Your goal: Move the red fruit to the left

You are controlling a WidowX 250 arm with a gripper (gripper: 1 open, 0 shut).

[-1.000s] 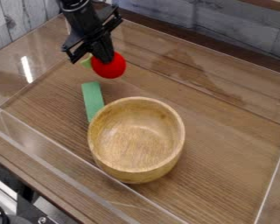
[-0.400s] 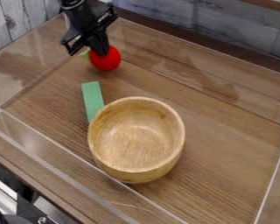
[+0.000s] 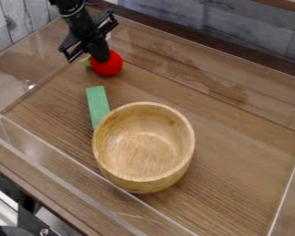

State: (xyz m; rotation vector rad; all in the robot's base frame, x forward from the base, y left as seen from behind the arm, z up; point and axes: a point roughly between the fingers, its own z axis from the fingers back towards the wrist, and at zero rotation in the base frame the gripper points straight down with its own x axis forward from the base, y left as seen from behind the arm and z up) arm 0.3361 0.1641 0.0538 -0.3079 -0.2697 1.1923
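The black two-fingered claw [image 3: 93, 53] is clenched on the top of the small round bright-red toy fruit [image 3: 107, 64], which sits low over the wood-grain tabletop [image 3: 236, 120], well up and left of the round wooden bowl [image 3: 144, 145] and beyond the flat green strip [image 3: 97, 104]. To do this well, I'd say lower it until the fruit rests flat, then let go gently so it doesn't roll.

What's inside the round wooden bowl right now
Nothing: the round wooden bowl shows only its bare wood floor. The bowl's near wall hides the lowest strip of the near inside.
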